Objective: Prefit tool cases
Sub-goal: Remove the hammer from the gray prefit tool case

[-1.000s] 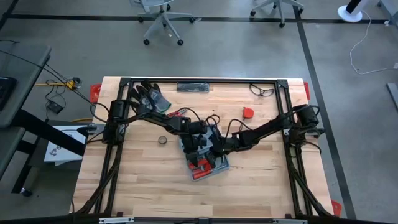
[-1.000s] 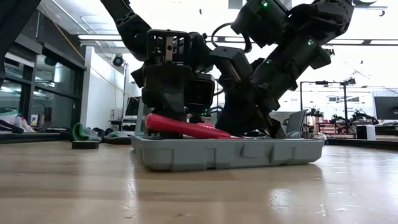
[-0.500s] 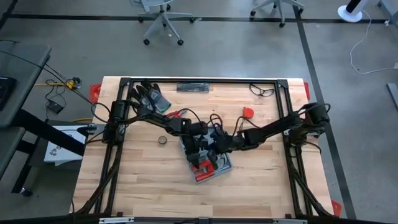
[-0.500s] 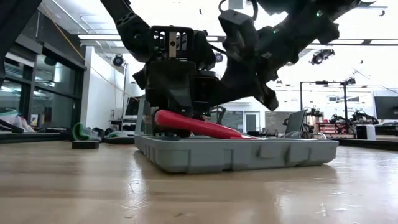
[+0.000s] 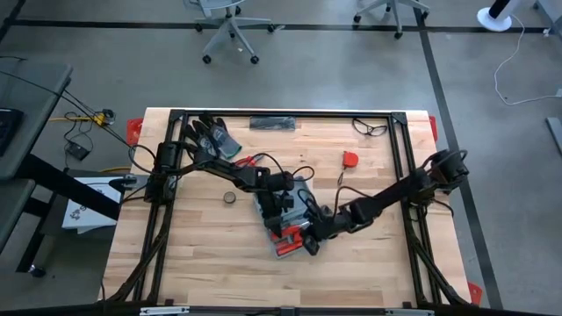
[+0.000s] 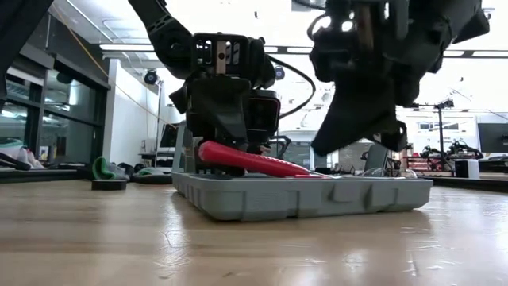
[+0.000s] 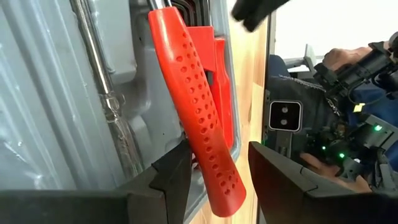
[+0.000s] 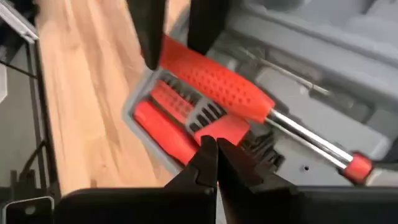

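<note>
Over open tool case (image 5: 294, 221): left gripper (image 7: 214, 180) part open around red-handled screwdriver (image 7: 196, 112), not yet seated; right gripper (image 8: 211, 155) pressed together, empty.

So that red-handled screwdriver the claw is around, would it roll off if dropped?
Probably it would roll a little: the screwdriver has a round handle and thin shaft. Its dimpled grip likely resists slipping between the left claw fingers. It looks stiff.

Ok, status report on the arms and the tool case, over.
Left gripper part open around red screwdriver handle over open tool case. Right gripper shut, hovering at case's near end. Nothing in the way.
</note>
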